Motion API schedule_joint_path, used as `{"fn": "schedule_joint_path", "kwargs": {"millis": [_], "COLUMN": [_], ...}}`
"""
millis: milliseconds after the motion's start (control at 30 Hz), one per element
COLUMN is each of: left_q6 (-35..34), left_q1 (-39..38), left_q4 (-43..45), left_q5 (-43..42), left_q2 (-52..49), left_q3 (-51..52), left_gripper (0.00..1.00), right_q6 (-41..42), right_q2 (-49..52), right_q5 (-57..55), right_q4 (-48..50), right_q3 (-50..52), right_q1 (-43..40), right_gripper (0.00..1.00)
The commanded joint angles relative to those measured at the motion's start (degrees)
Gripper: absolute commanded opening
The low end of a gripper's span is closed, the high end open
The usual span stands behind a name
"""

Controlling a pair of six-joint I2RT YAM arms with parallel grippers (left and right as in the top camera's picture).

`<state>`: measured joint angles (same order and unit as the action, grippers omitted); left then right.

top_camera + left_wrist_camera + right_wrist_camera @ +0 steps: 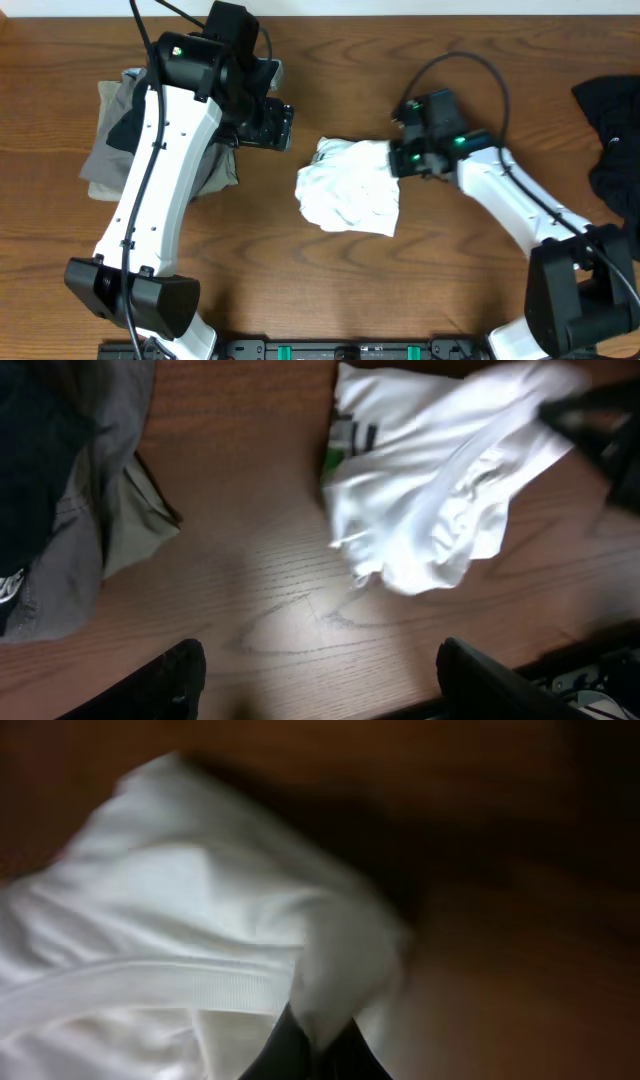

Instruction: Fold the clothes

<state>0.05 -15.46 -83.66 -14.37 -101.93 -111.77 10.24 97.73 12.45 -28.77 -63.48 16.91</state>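
White T-shirt [347, 188] crumpled; right gripper [397, 158] clamped on its edge; left gripper [320, 682] wide, empty

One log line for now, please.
right gripper shut on white T-shirt | left gripper open, empty, over table | T-shirt crumpled, unfolded

overhead: straight down, whole table [300, 280] | left wrist: high, mostly downward | right wrist: close-up | shared: white T-shirt [348, 198]
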Motion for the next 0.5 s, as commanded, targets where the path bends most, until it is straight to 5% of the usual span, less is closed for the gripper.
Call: {"fn": "schedule_joint_path", "kwargs": {"millis": [0, 400, 467], "left_q6": [0.57, 0.55, 0.57], "left_q1": [0.09, 0.02, 0.02], "left_q4": [-0.17, -0.68, -0.98], "left_q5": [0.74, 0.72, 0.72], "left_q2": [1.33, 1.33, 1.31], "left_q3": [-0.33, -0.22, -0.22], "left_gripper": [0.76, 0.82, 0.84], "right_q6": [-0.46, -0.66, -0.66], "right_q2": [0.52, 12.0, 12.2], "right_q5": [-5.88, -7.15, -7.13], "right_q4": [0.96, 6.54, 6.27], "right_q3": [-0.48, -0.48, -0.48], "right_q1": [-3.28, -4.66, -5.42], "right_gripper": [0.01, 0.01, 0.16]}}
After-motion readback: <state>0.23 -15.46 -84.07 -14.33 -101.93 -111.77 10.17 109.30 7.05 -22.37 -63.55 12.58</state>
